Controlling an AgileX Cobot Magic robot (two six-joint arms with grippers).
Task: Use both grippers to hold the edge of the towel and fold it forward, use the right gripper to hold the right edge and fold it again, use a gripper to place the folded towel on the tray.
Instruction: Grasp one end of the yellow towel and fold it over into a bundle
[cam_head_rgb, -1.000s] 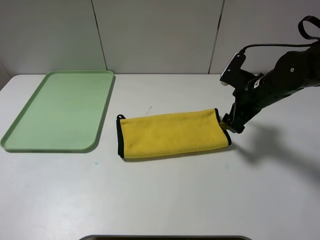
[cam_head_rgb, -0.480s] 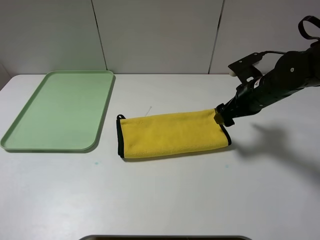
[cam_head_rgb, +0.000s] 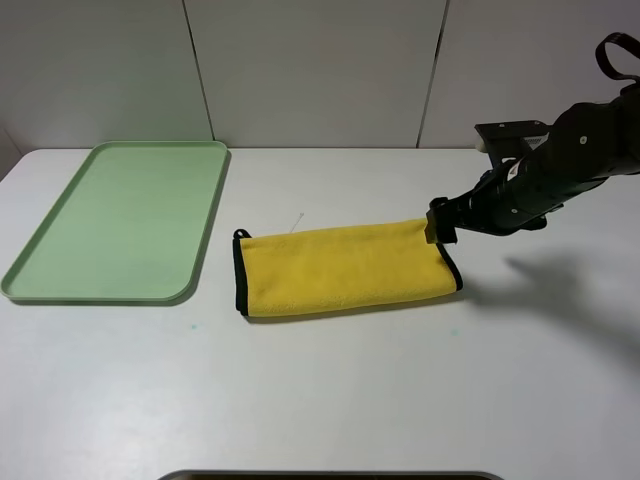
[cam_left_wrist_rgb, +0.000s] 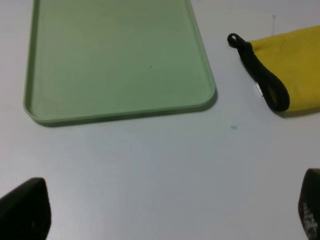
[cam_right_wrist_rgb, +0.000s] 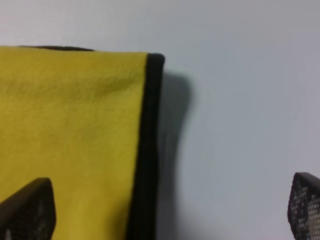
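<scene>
straddling the towel's (cam_head_rgb: 340, 268) right hem, fingers (cam_right_wrist_rgb: 27, 210) spread
we find the right gripper (cam_head_rgb: 437, 224) empty at its far corner; the towel lies beside the tray (cam_head_rgb: 100, 296), long axis running leftward; the left gripper (cam_left_wrist_rgb: 167, 212), also spread, is farther off.

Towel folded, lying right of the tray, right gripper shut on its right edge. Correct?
Not shut. The right wrist view shows the right gripper open, fingers wide apart astride the right edge of the towel. Folded, right of the tray: correct.
</scene>
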